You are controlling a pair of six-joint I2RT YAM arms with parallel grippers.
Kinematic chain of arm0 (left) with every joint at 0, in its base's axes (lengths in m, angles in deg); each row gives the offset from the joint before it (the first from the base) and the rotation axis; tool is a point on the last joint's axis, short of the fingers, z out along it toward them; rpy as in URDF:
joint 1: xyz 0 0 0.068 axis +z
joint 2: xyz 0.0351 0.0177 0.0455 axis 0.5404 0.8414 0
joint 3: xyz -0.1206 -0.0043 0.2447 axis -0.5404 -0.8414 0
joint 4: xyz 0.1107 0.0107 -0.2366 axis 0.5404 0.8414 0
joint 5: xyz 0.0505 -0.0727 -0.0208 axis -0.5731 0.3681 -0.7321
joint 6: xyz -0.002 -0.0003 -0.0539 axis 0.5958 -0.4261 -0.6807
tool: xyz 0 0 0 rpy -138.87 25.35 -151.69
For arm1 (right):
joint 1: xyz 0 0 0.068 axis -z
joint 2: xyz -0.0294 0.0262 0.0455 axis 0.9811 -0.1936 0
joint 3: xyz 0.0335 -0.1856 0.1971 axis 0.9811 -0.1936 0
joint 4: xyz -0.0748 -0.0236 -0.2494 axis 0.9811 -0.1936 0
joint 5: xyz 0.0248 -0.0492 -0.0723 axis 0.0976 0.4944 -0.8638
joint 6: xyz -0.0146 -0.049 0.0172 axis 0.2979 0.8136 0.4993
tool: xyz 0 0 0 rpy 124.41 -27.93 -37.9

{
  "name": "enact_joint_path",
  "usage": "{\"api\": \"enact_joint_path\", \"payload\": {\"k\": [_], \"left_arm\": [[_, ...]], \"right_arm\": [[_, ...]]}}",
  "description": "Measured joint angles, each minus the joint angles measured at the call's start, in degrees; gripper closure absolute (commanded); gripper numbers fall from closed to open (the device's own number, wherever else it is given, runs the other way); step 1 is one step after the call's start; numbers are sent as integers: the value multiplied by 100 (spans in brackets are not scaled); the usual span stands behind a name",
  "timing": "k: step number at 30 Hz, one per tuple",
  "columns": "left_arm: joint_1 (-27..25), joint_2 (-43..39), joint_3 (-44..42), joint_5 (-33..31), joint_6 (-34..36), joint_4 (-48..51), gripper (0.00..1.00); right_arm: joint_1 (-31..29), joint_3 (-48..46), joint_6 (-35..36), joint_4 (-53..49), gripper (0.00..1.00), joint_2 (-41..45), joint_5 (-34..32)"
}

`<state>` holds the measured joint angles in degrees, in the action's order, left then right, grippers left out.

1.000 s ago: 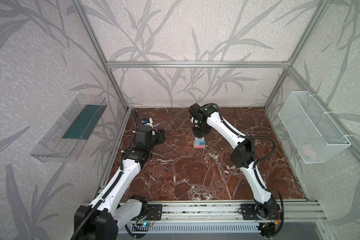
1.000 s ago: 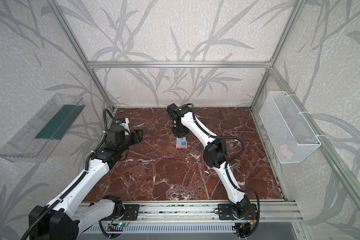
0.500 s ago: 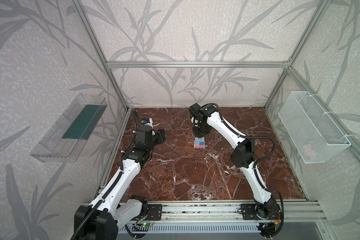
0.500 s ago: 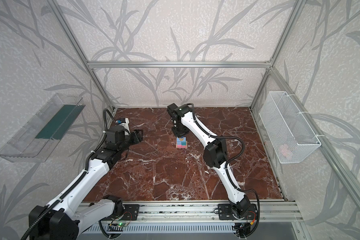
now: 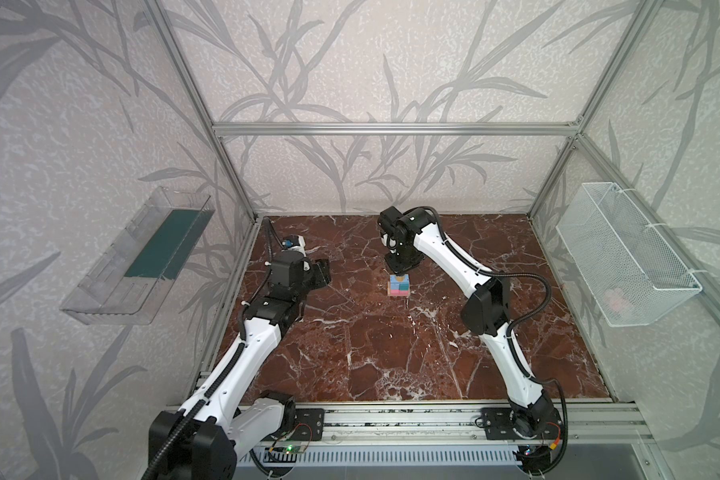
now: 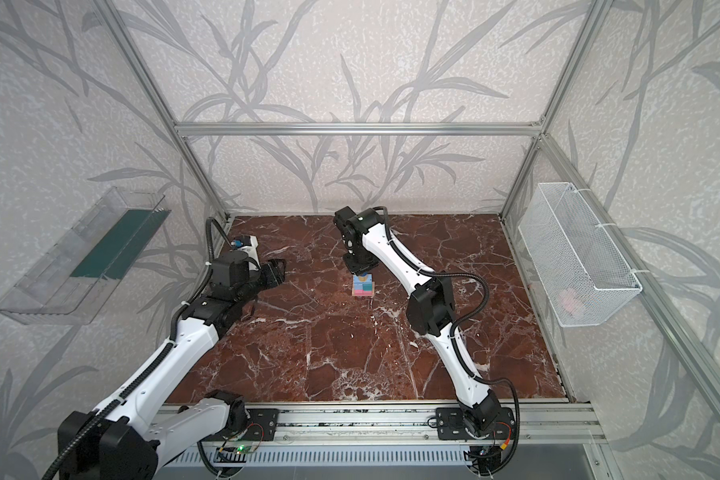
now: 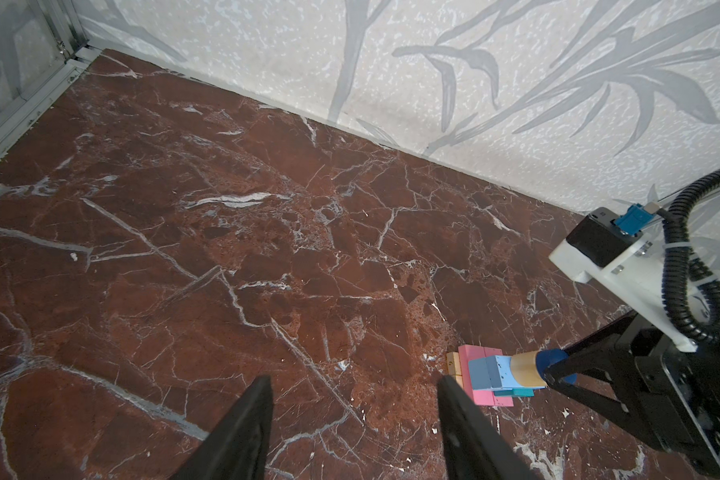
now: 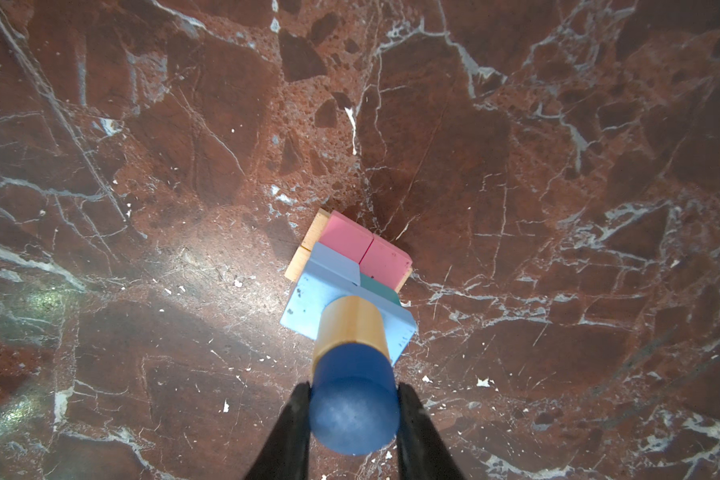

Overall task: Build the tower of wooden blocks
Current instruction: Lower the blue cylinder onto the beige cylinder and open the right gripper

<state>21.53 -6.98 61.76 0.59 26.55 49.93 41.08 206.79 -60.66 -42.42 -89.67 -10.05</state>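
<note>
Black right fingers [image 8: 292, 436] pinch matte dark blue cylinder [image 8: 352, 409] atop tan cylinder [image 8: 350, 324].

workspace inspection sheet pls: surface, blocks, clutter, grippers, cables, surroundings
surface: red-brown marble top, white veins, small white flecks.
job's things: tower mid-back; tan bars lowest, then pink bars, light blue blocks and teal cube, tan cylinder, dark blue cylinder on top.
clutter: nothing seen.
grippers: right gripper shut on dark blue cylinder; left gripper open, empty, off to the tower's side.
cables: black conduit runs along each arm.
surroundings: wire basket on right wall, something pink inside; clear tray on left wall.
</note>
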Motion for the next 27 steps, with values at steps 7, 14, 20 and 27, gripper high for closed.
{"api": "enact_joint_path", "payload": {"k": [7,14,20,27], "left_arm": [[2,0,0,2,0,2,38],[24,0,0,9,0,2,38],[33,0,0,24,0,2,38],[39,0,-2,31,0,0,38]], "right_arm": [[0,0,-17,2,65,0,2],[0,0,-35,2,54,0,7],[0,2,-44,0,52,-2,7],[0,168,-66,-31,34,-55,11]]}}
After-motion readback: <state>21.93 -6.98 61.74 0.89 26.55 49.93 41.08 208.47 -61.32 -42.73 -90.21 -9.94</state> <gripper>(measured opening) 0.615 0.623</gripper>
